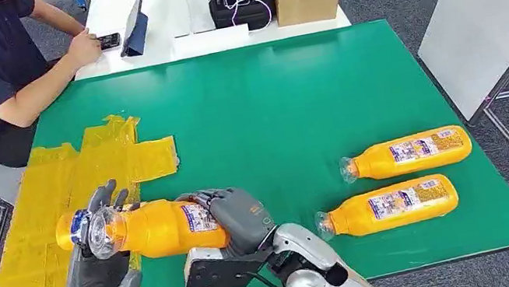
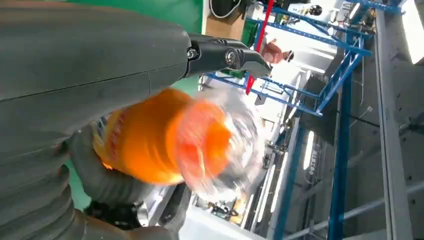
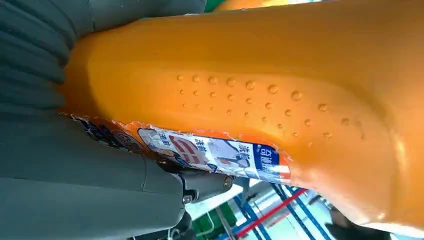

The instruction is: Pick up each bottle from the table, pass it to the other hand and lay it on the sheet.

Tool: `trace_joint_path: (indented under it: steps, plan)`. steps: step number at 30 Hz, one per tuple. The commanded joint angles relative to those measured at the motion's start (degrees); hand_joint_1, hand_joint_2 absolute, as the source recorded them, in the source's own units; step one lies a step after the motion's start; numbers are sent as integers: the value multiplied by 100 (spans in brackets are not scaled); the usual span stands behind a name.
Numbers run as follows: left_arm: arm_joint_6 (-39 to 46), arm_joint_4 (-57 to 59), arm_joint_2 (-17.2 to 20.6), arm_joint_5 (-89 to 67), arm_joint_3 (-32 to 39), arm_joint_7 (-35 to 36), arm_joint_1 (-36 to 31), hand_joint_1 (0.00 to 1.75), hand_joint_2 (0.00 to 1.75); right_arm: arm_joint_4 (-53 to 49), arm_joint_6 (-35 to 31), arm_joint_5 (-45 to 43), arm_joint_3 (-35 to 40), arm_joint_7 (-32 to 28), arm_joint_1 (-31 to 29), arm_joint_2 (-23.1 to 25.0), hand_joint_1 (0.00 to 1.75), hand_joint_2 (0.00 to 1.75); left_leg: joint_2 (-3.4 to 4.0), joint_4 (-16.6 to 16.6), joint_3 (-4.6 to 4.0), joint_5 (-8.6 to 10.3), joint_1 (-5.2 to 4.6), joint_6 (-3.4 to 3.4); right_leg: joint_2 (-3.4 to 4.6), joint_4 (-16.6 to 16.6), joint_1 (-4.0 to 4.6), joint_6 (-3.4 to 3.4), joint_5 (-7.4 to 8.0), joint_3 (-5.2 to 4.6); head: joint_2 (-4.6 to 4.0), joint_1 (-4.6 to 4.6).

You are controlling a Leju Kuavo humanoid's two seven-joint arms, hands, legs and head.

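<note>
Head view: right hand [image 1: 236, 214] grips bottle [image 1: 152, 229], left hand [image 1: 101, 277] cupping it.

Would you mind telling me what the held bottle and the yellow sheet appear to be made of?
The held bottle looks like opaque, glossy orange plastic: its cap is see-through and its wall has moulded dimples. Its label seems to be printed film. The yellow sheet looks like thin plastic film, wrinkled and slightly shiny, though coated paper is possible.

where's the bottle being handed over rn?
Head view: the held bottle is at the near left of the green table, lying sideways between the right hand and the left hand, beside the yellow sheet.
</note>
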Motion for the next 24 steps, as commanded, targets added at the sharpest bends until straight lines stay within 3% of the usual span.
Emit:
trace_joint_path:
  steps: [1,14,24]
  plan:
    - [3,182,95,7,-176,8,-114,0,175,572,34,-19,162,-18,-261,-44,175,175,6,-4,18,-3,3,-1,2,-10,4,2,0,21,0,0]
    - [3,182,95,7,-176,8,-114,0,175,572,34,-19,162,-18,-261,-44,175,175,4,-4,13,-1,0,-1,0,-6,1,1,-1,15,0,-2]
    - [-31,206,115,22,-381,-98,-113,0,175,664,325,-75,742,-126,-480,51,175,175,10,-4,14,-4,1,-1,6,-6,1,0,-2,15,0,0]
